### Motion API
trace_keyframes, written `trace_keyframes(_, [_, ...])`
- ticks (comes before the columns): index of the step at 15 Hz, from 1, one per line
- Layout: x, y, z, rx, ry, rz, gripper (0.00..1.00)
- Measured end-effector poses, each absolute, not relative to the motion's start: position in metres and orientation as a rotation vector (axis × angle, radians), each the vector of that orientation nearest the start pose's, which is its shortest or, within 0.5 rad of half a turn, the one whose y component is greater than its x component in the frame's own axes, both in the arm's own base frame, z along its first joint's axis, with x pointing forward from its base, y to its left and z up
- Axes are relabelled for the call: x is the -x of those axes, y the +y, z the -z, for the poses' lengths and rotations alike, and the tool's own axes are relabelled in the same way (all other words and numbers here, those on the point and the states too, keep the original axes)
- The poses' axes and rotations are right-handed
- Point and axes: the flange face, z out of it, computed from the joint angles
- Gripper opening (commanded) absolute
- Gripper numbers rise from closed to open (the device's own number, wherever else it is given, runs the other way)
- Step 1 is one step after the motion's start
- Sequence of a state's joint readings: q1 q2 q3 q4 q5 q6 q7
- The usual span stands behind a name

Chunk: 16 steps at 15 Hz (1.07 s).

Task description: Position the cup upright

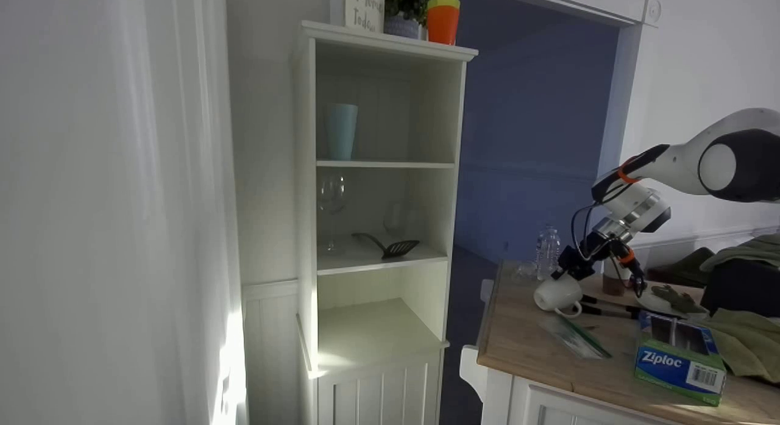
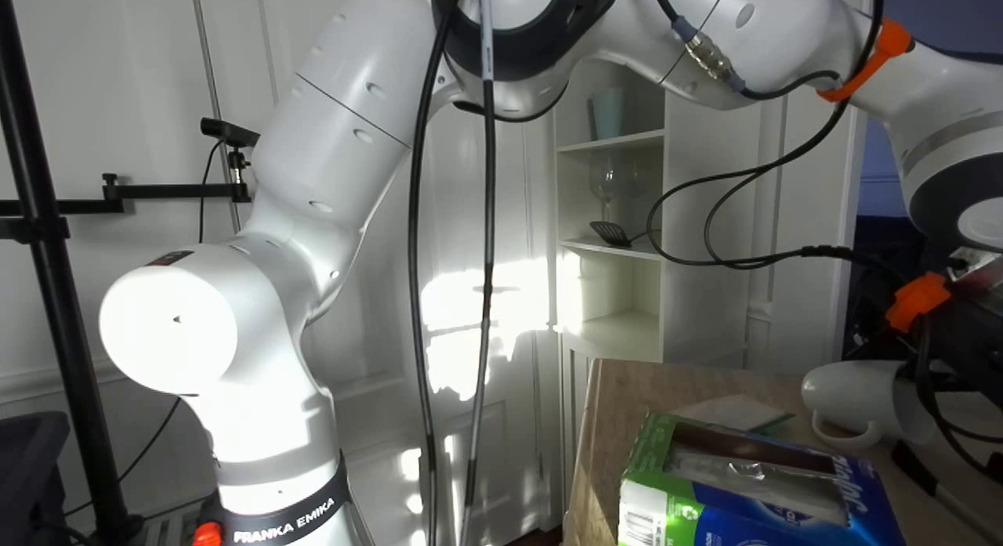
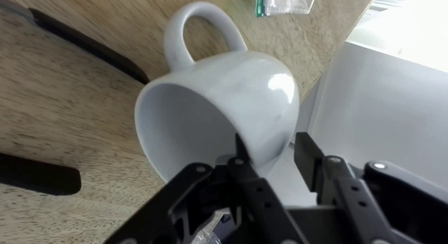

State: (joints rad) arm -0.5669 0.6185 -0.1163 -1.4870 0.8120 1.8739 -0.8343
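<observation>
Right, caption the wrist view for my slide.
A white cup tipped on its side on a wooden tabletop, the open gripper poised at its rim.

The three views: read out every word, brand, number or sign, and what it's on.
"Ziploc": the carton.
"FRANKA EMIKA": the arm's black base band.
"Today": the plaque atop the cabinet; word above clipped, likely "awesome".
Too small or blurred: the carton's barcode label and other print, the arm's dark label.
Wrist view, white cup included: none.

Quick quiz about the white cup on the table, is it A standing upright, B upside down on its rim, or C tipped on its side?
C: in an exterior view the cup lies with its mouth facing sideways rather than up or down.
</observation>
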Motion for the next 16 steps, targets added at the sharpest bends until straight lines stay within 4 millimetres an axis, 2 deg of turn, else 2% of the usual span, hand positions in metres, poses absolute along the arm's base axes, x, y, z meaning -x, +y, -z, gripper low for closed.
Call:
trace_keyframes(1, [-0.581, -0.387, -0.313, 2.458, 0.222, 0.396, 0.01])
trace_keyframes(4, [-0.581, -0.387, -0.318, 2.436, 0.233, 0.377, 0.04])
trace_keyframes(7, [-0.584, -0.387, -0.324, 2.439, 0.265, 0.372, 0.0])
trace_keyframes(9, [-0.587, -0.386, -0.328, 2.466, 0.277, 0.379, 0.02])
trace_keyframes(13, [-0.598, -0.374, -0.349, 2.616, 0.234, 0.38, 0.02])
trace_keyframes(16, [-0.608, -0.354, -0.374, 2.784, 0.13, 0.382, 0.02])
